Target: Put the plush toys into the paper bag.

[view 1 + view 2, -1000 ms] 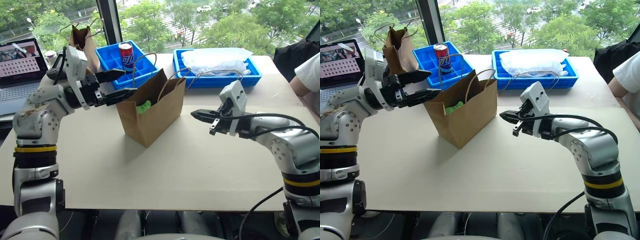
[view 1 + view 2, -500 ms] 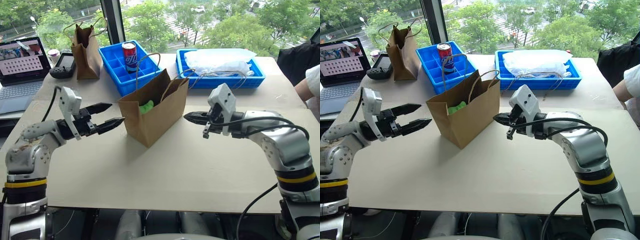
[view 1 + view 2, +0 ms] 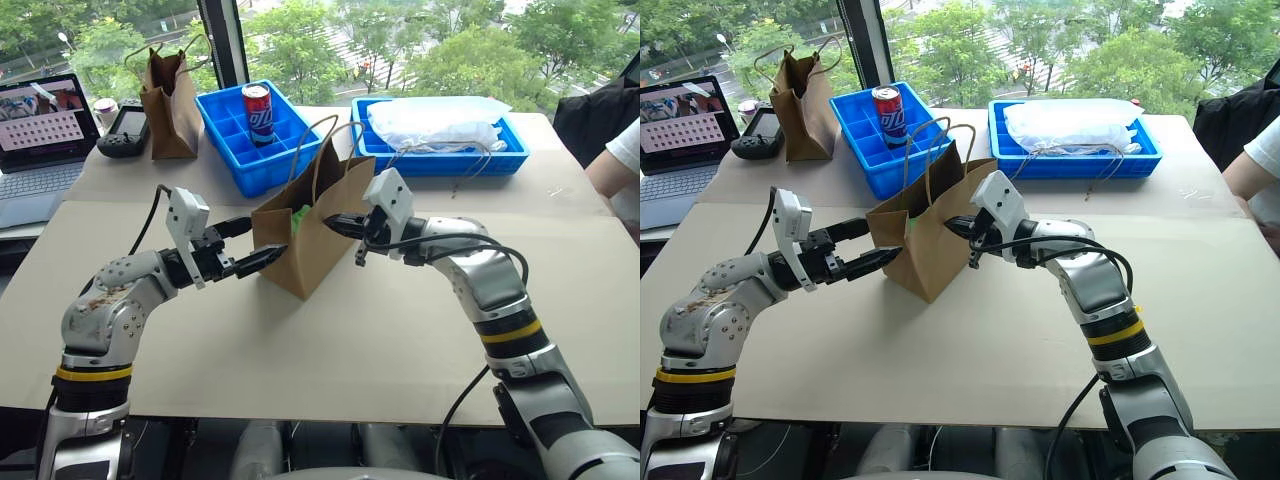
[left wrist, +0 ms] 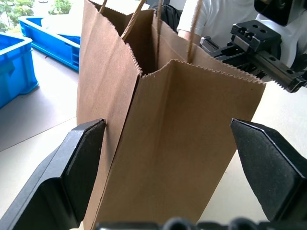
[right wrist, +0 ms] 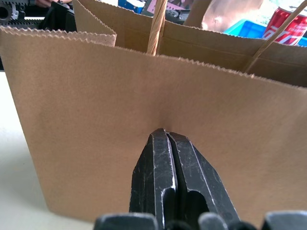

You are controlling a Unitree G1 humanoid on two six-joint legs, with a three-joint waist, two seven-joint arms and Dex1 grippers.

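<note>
In the head view, the paper bag stands upright mid-table, kraft brown with cord handles, a lime-green plush toy peeking inside. The left gripper straddles one corner, fingers apart; the right gripper, fingers together, touches the opposite side. Blue trays sit by the window.

The left wrist view shows the bag's serrated rim between spread fingers.

The right wrist view shows closed fingertips pressing into the bag's wall.

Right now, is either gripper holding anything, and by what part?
Nothing is held. The left gripper stands open astride a corner of the paper bag; the right gripper, shut, has its tips against the bag's side.
</note>
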